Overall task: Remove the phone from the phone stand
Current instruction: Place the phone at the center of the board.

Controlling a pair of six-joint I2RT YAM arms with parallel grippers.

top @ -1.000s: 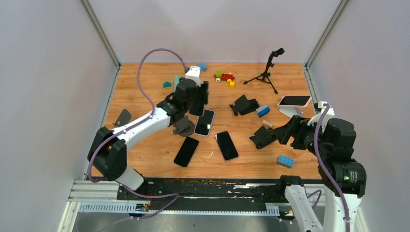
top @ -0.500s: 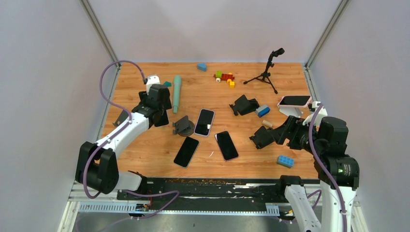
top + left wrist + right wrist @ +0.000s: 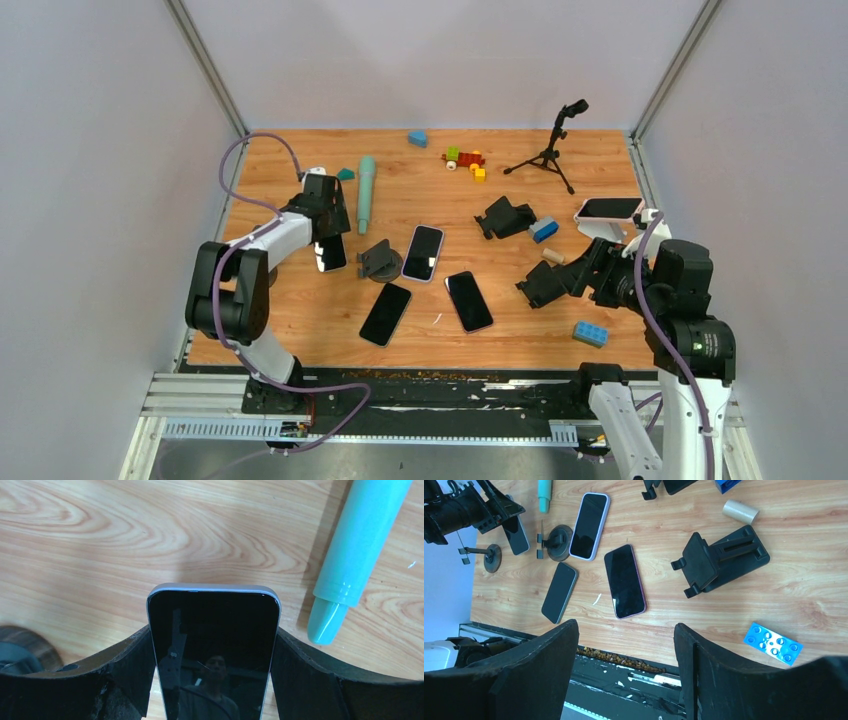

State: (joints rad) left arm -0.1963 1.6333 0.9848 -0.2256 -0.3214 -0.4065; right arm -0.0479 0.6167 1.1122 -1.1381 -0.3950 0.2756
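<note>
Two fingers of the left claw (image 3: 212,642) are closed on the sides of a dark phone (image 3: 331,256). We see the phone off the round stand (image 3: 380,262), a little to its left; whether it touches the table (image 3: 500,340) we cannot tell. A teal tube (image 3: 350,555) lies just beside the phone, to the far right. Three more phones (image 3: 422,252) lie flat, two right of the stand and one in front of it. The right claw (image 3: 624,630) hangs with its jaws apart, gripping nothing, over the right side.
</note>
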